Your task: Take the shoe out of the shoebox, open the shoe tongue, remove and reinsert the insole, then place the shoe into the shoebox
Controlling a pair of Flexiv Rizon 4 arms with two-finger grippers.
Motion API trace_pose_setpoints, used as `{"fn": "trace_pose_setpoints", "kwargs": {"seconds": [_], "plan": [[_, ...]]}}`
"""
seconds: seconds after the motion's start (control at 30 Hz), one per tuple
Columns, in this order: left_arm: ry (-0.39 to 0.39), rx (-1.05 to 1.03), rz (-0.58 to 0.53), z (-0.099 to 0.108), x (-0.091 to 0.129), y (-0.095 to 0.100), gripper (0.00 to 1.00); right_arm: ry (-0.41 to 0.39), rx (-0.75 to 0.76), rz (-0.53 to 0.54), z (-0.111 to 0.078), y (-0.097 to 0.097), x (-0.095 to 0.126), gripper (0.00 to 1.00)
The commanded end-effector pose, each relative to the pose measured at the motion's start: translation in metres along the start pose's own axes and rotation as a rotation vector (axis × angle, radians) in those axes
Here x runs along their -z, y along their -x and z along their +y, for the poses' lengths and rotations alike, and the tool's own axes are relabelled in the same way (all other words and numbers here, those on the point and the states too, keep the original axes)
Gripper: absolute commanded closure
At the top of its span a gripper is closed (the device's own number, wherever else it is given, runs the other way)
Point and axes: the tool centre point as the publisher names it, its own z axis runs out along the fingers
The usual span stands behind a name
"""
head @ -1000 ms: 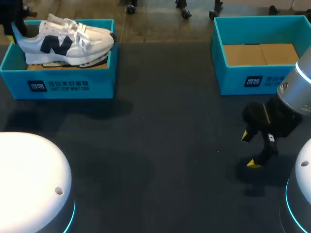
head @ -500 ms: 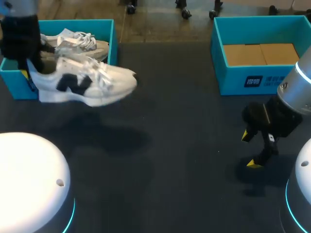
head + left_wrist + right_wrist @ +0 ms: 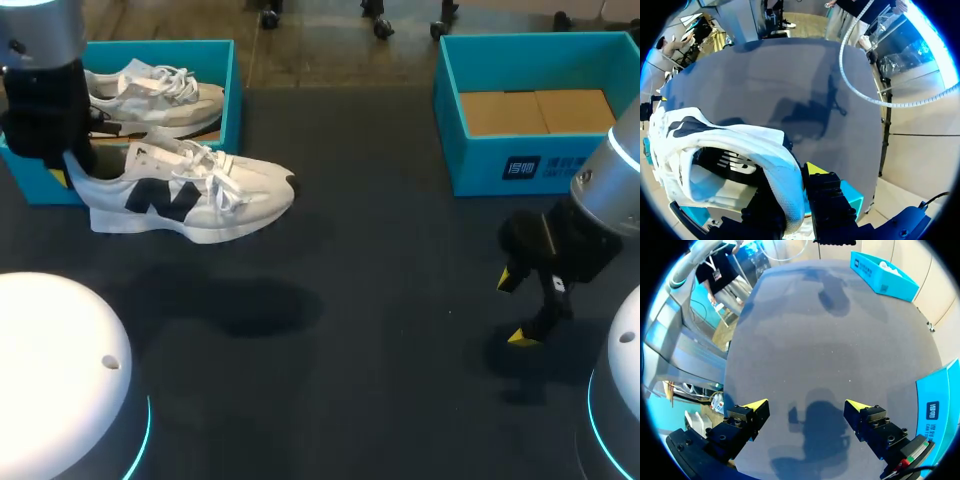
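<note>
The dark grey, matte flat surface fills most of the head view. Its far edge runs straight across the upper part of the frame. Lighting comes from above. A soft-edged shadow lies left of centre, and a second shadow lies at lower right.

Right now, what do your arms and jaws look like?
My left arm and right arm are silver-grey tubes ending in chunky black blocks. Each has two black jaws with bright yellow tips. My round white bases glow with thin blue rings.
</note>
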Motion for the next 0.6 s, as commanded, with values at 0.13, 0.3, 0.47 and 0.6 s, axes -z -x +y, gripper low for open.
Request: {"fn": "trace_pose_setpoints", "kwargs": {"seconds": [0.13,0.3,0.47,0.6], "plan": [[-0.025,-0.046,0.014,-0.026,-0.027,0.033,1.00,-0.003,-0.001,-0.001,0.000,-0.001,0.000,0.00],[-0.064,-0.095,-0.001,-0.041,-0.041,0.065,1.00,-0.003,-0.001,-0.001,0.000,-0.001,0.000,0.00],[-0.089,-0.139,0.016,-0.060,-0.057,0.096,1.00,-0.003,-0.001,-0.001,0.000,-0.001,0.000,0.00],[-0.093,-0.142,0.023,-0.064,-0.060,0.102,1.00,-0.003,-0.001,-0.001,0.000,-0.001,0.000,0.00]]}}
